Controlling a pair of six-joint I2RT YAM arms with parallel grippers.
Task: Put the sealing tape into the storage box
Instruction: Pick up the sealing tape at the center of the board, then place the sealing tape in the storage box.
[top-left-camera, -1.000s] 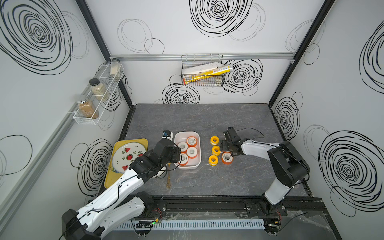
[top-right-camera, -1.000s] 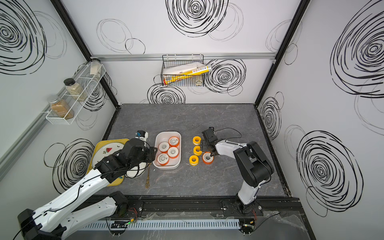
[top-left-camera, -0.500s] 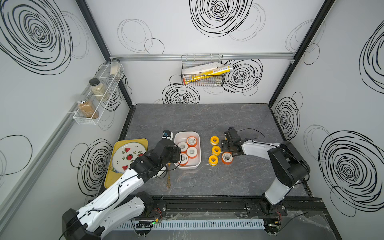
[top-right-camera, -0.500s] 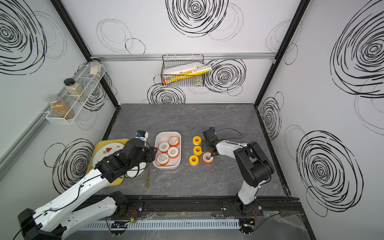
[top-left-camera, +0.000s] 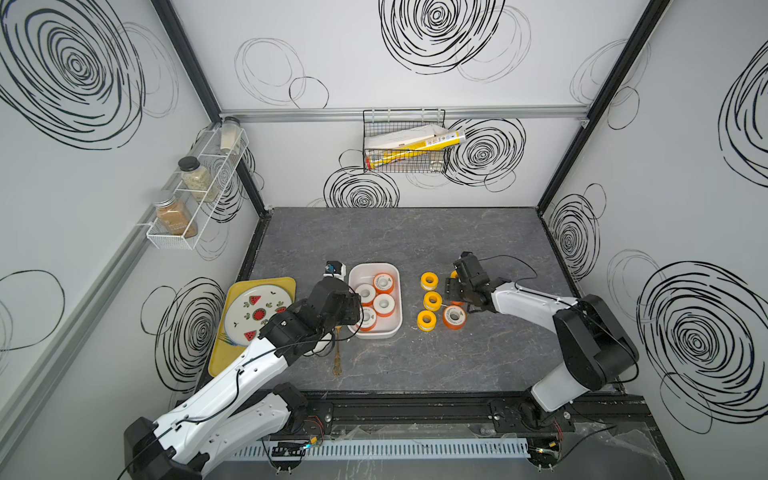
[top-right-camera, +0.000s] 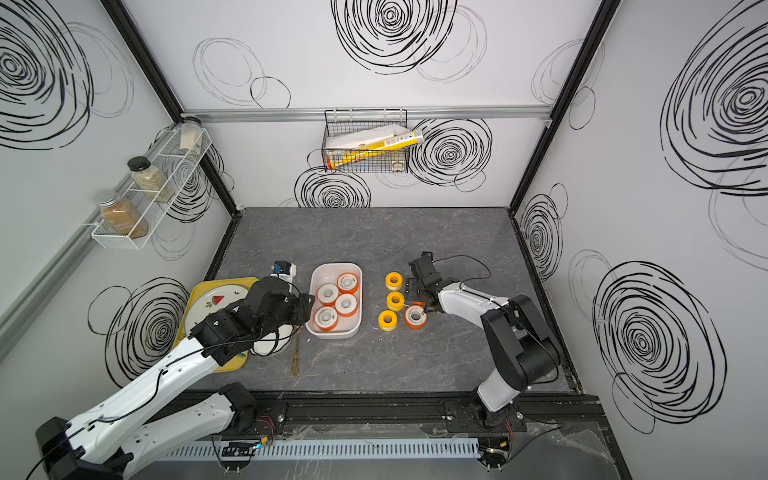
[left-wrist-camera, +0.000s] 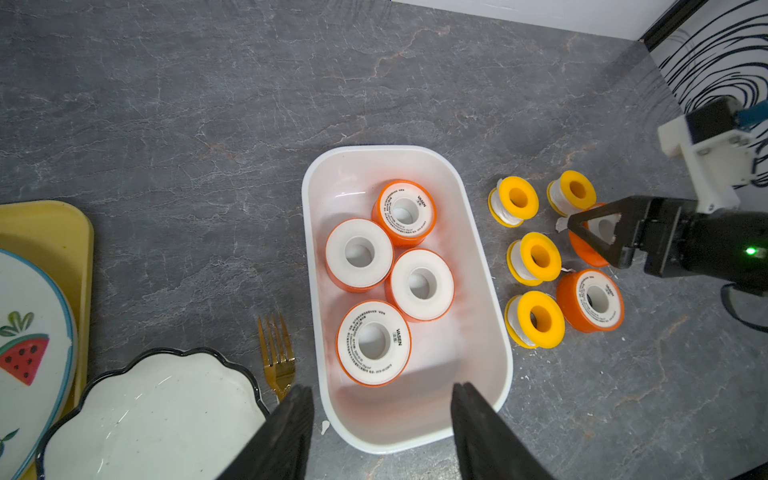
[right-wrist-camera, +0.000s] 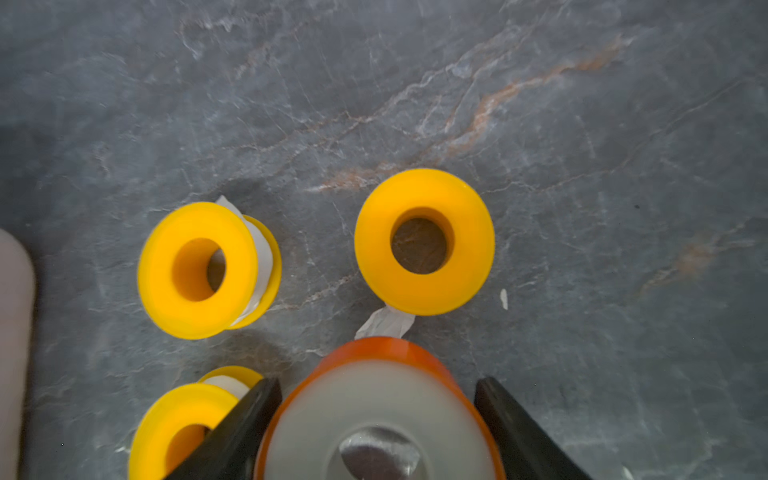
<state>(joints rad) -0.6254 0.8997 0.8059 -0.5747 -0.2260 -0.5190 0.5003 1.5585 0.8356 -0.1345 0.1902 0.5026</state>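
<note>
Hovering empty, jaws spread, the left gripper (left-wrist-camera: 380, 390) overhangs the white box (left-wrist-camera: 353, 170) holding four tape rolls (left-wrist-camera: 359, 254). Right of it five rolls (left-wrist-camera: 534, 257) sit on the table (left-wrist-camera: 208, 104); the right gripper (right-wrist-camera: 377, 380) has lifted a sixth, an orange one (right-wrist-camera: 376, 403).

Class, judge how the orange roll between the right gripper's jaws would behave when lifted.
Orange roll: plastic spool looks rigid, so probably no squashing. Lying flat, it likely won't roll. Its smooth curved rim may slip.

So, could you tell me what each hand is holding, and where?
Left hand: nothing. Right hand holds an orange tape roll across its outer rim, just off the table.
</note>
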